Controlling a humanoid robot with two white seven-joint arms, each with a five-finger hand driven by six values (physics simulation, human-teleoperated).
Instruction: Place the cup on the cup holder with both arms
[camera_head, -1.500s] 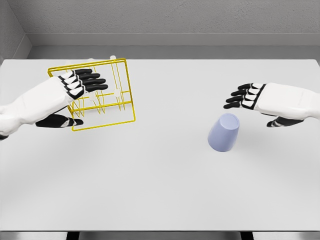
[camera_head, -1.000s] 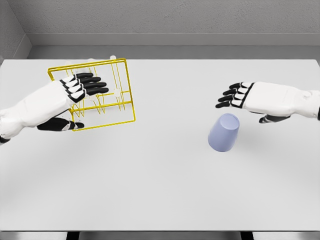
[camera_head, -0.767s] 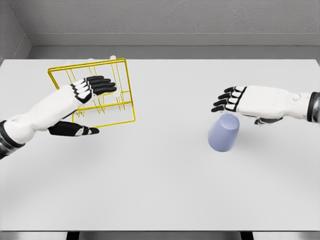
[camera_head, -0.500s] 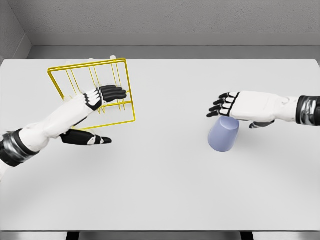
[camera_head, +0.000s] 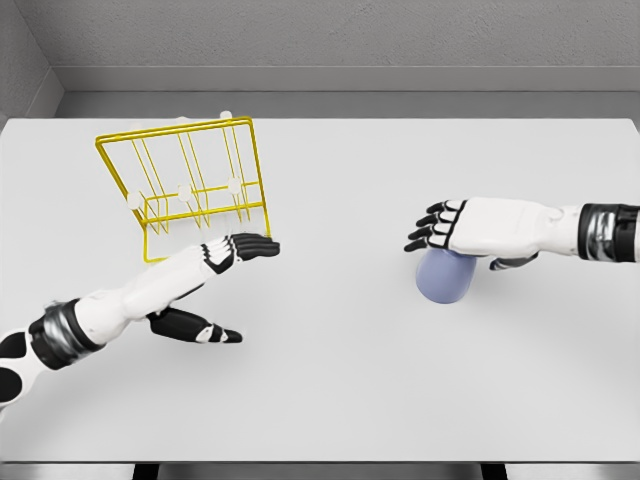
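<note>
A pale blue cup (camera_head: 443, 279) lies on the white table (camera_head: 330, 380) right of centre, its upper part hidden under my right hand (camera_head: 440, 228). That hand hovers flat over the cup with its fingers spread and pointing left. A yellow wire cup holder (camera_head: 190, 190) with white-tipped pegs stands at the back left. My left hand (camera_head: 236, 270) is open just in front of the holder's near right corner, fingers pointing right and thumb spread toward me.
A grey wall (camera_head: 330, 45) runs behind the table's far edge. The table's front edge crosses the bottom of the view.
My left hand has come off the holder, toward me and to the right. My right hand has slid left over the cup's top.
</note>
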